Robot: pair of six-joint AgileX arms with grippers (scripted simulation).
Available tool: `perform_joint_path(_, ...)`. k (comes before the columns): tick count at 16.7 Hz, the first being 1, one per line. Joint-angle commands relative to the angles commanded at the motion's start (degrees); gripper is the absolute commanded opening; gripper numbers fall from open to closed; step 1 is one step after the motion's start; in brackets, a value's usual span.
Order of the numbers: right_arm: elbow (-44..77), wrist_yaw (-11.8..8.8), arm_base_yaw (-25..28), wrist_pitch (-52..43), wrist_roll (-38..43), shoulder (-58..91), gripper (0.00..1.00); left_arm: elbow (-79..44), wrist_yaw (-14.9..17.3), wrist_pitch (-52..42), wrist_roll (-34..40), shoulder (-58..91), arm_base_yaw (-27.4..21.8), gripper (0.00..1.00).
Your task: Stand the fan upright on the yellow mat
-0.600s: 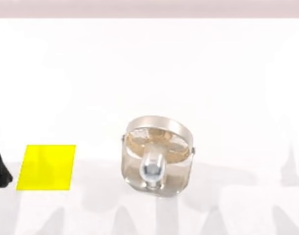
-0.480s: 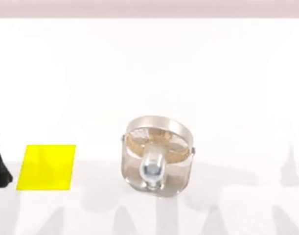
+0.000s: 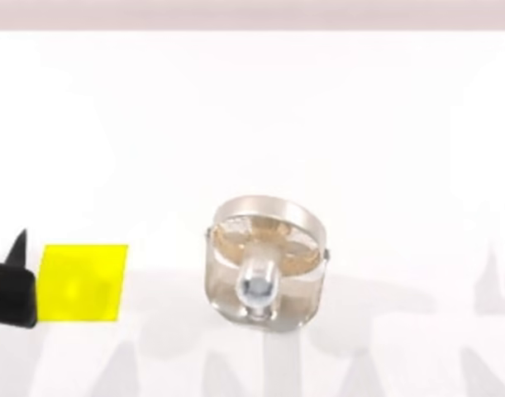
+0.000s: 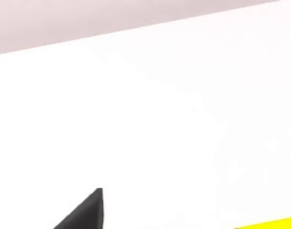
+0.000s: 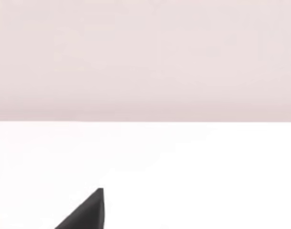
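In the top view, the left gripper (image 3: 12, 285) appears as a black shape at the left edge of the table (image 3: 252, 124), with one pointed finger (image 3: 19, 246) directed toward the far side. Its edge lies just beside the left border of the yellow mat (image 3: 80, 283); contact between the two cannot be confirmed. Whether the fingers are spread or closed cannot be determined: the top view shows one tip only, and the left wrist view shows a single dark fingertip (image 4: 85, 212) above bare white surface, with a sliver of the yellow mat (image 4: 274, 223) at the picture's corner. Nothing is held between the fingers in any view.

The right arm does not appear in the top view. The right wrist view shows one dark fingertip (image 5: 85, 212) over the white table, facing a plain pale wall (image 5: 145, 57); the finger spacing cannot be determined there either.

The fan (image 3: 265, 263) stands on the table near the centre, well apart from the yellow mat and to its right. Its silvery ring surrounds tan blades, with the shiny hub (image 3: 257, 287) facing the near edge.

No brand, label or writing is legible on any item.
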State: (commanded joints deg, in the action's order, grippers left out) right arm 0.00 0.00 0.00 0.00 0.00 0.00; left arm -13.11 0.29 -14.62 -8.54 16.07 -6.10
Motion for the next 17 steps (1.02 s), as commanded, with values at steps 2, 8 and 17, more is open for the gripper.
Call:
perform_joint_path(2,0.0,0.0,0.0,0.0,0.0,0.0,1.0,-7.53,0.03,-5.93,-3.87,7.33,-2.78,1.0)
perform_joint_path(8,0.0,0.0,0.0,0.0,0.0,0.0,1.0,-38.07,0.54,-24.35,-17.06,32.69,-12.87,1.0)
perform_joint_path(17,0.0,0.0,0.0,0.0,0.0,0.0,1.0,-86.61,0.79,-52.71,-37.35,74.92,-28.4,1.0)
